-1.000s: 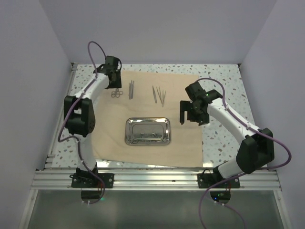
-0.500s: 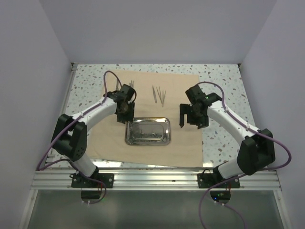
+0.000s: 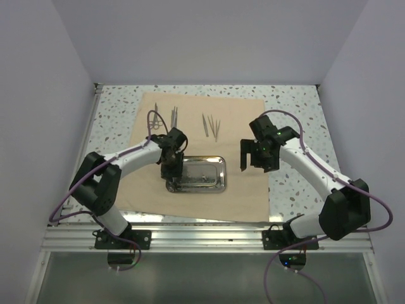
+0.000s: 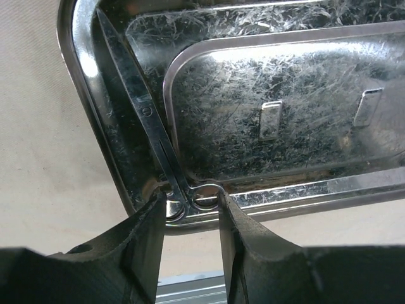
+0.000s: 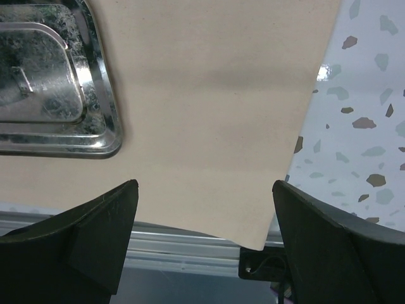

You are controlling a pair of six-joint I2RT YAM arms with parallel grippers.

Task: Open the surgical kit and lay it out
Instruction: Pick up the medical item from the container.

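The beige cloth wrap (image 3: 209, 196) lies spread flat, with the steel tray (image 3: 219, 187) on its middle. Thin scissors (image 4: 142, 107) lie along the tray's left inner edge (image 4: 81, 95), ring handles toward me. My left gripper (image 4: 192, 201) is down at the tray's left end (image 3: 172, 168), its fingers closing on both sides of the ring handles but not yet gripping them. Further instruments lie in a row at the cloth's back: scissors (image 3: 154, 121), forceps (image 3: 174, 117) and tweezers (image 3: 211, 126). My right gripper (image 3: 252, 162) hangs open over bare cloth (image 5: 209, 95) right of the tray (image 5: 109, 126), holding nothing (image 5: 205, 187).
Speckled tabletop (image 5: 367, 95) shows past the cloth's right edge. An aluminium rail (image 3: 202, 237) runs along the near edge just beyond the cloth's front corner. White walls close in the left, right and back.
My left arm swung from the cloth's back-left corner down to the tray's left end and its jaws narrowed round the scissors' rings. The right arm barely shifted.
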